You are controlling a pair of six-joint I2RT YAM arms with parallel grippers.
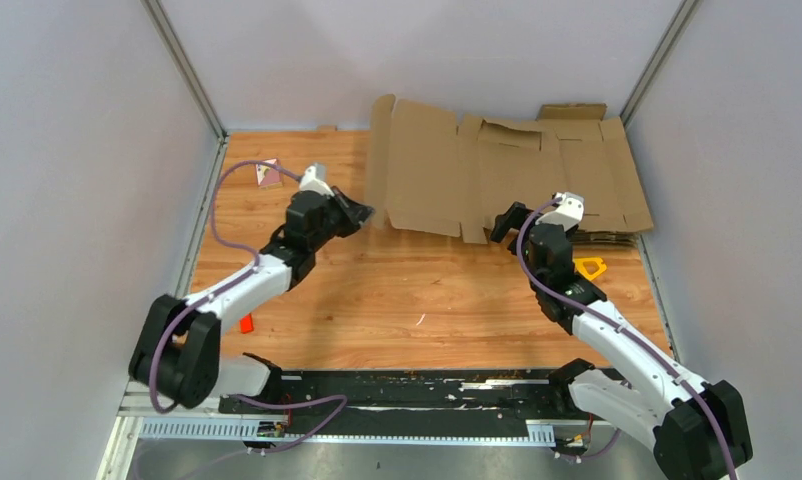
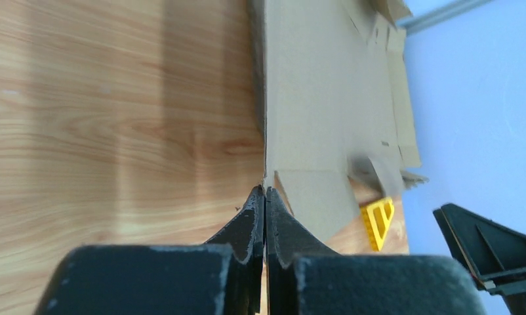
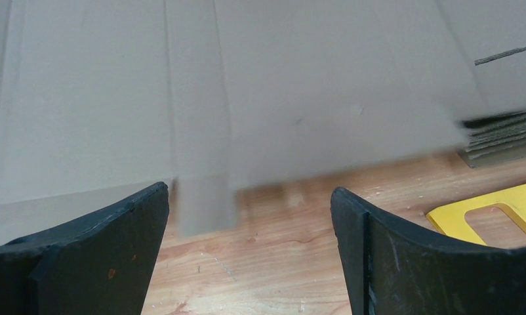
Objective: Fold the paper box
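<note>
Around the work on the wooden table [image 1: 427, 295]: one yellow plastic piece [image 1: 590, 267] just beside the right arm, one small red item [image 1: 246, 323] near the left arm, one pale card [image 1: 268, 174] at the far left, and one pile of flat cardboard sheets [image 1: 617, 238] at the far right, partly under the sheet. At the far side, one paper box [image 1: 507, 180], a flat brown die-cut sheet with creases and cut flaps, left flap raised on edge. Pinched at its near left corner by the clenched left gripper [image 1: 364, 212]; spread wide and holding nothing, just short of its near edge, the right gripper [image 1: 507, 222].
</note>
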